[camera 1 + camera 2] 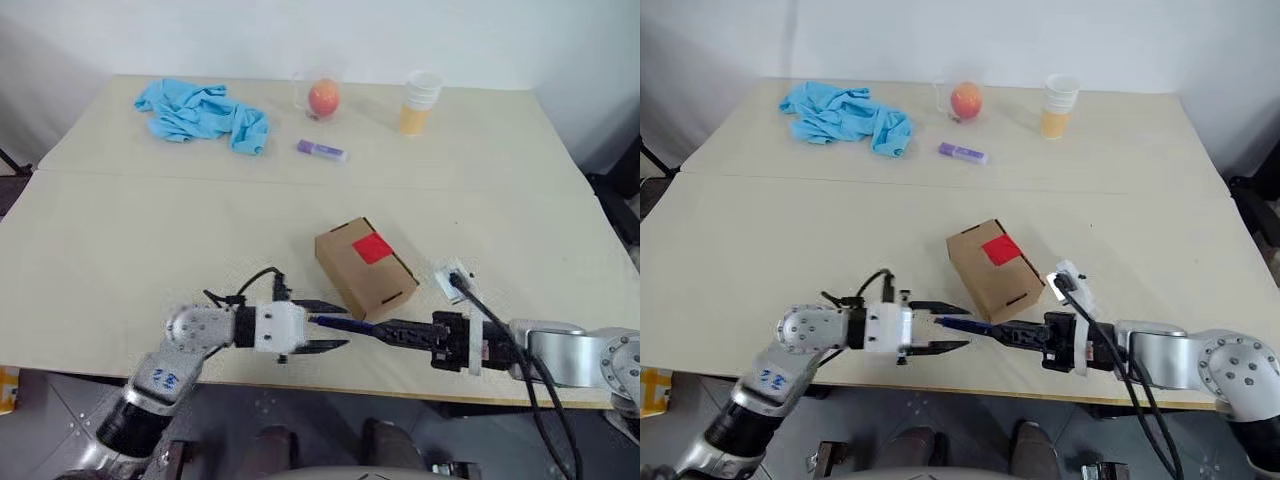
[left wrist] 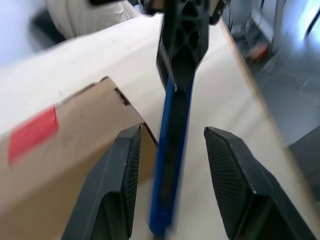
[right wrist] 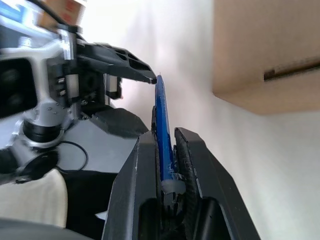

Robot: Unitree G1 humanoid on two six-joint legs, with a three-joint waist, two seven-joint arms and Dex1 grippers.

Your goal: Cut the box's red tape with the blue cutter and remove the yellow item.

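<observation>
At the table's near edge, the right gripper [image 1: 1012, 333] is clamped on the blue cutter [image 1: 340, 323], whose free end lies between the spread fingers of the left gripper [image 1: 322, 326]. Just behind them sits the box [image 1: 365, 267], closed, with the red tape [image 1: 372, 247] on top. Far back, a clear cup [image 1: 318, 92] holds an orange-red ball [image 1: 323, 97]; stacked paper cups [image 1: 420, 101] stand near.

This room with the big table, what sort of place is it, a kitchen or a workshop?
Probably a robot test room. A plain pale table against a bare wall holds unrelated props: a taped cardboard box, a blue cloth, stacked paper cups and a purple tube.
</observation>
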